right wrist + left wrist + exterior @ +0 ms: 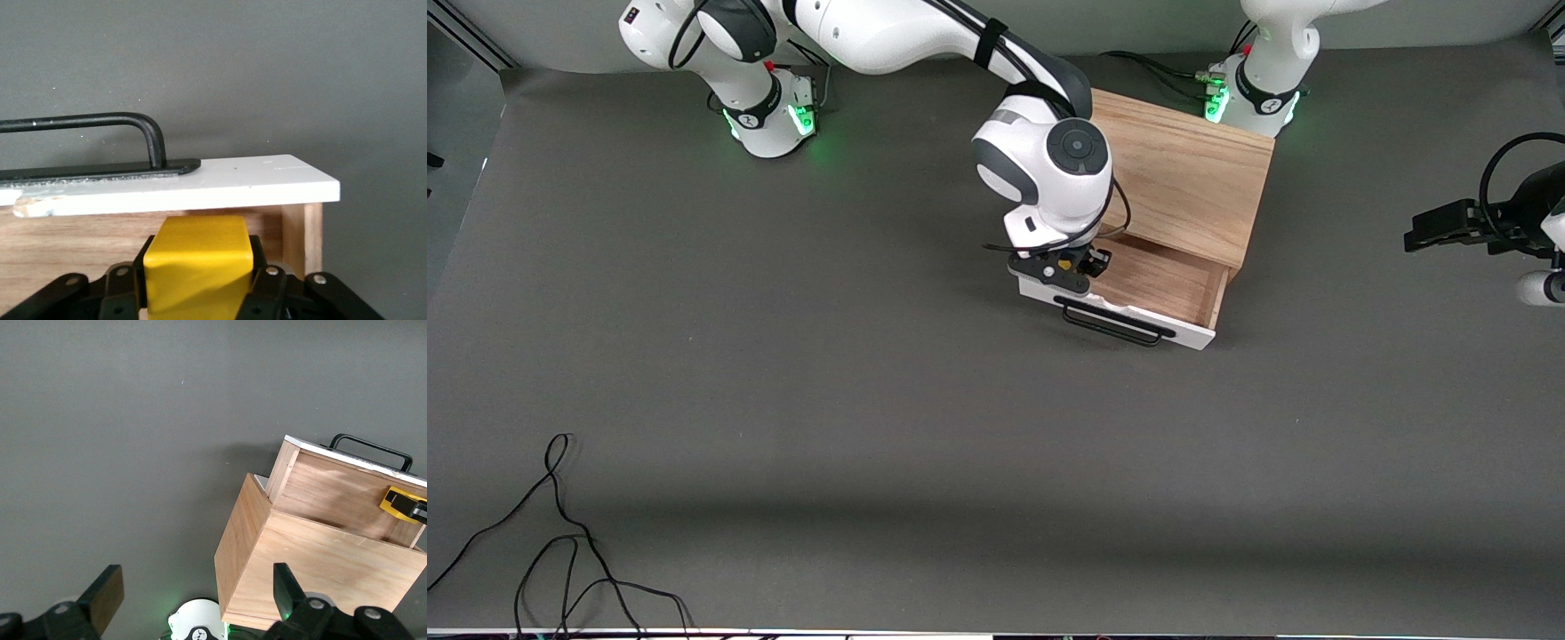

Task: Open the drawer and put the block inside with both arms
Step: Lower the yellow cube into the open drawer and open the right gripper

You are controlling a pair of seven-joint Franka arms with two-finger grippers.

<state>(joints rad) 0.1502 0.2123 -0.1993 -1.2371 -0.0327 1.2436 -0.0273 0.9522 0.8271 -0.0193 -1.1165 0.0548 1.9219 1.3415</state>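
Nearest the front camera you see a loose black cable (pixel 560 542) lying on the grey worktop (pixel 871 427), toward the right arm's end. Farther up, you find the drawer (pixel 1138 293) pulled out of its light oak box (pixel 1183 191), with its white front panel (pixel 1120 313) and long black bar handle (pixel 1112 324) facing the camera. The handle's end and the panel's top edge fill your right wrist view, where the panel (pixel 200 183) sits just past the block.

Your right gripper (pixel 1069 265) is over the open drawer, at the corner toward the right arm's end, just inside the front panel. It is clamped on the block (pixel 199 267): the yellow cube sits squarely between the black fingers (pixel 117 287). From the front only a sliver of yellow (pixel 1064 264) shows under the wrist. In your left wrist view the block (pixel 395 503) appears as a yellow spot above the drawer's wooden floor (pixel 340 497); whether it touches the floor you cannot tell.

The oak box stands farther from the camera than the drawer front, near the left arm's green-lit base (pixel 1249 102).

Your left arm waits off to its own end of the worktop, with the left gripper (pixel 1432 228) raised above bare worktop. Its fingers (pixel 103 597) are spread wide apart and hold nothing.
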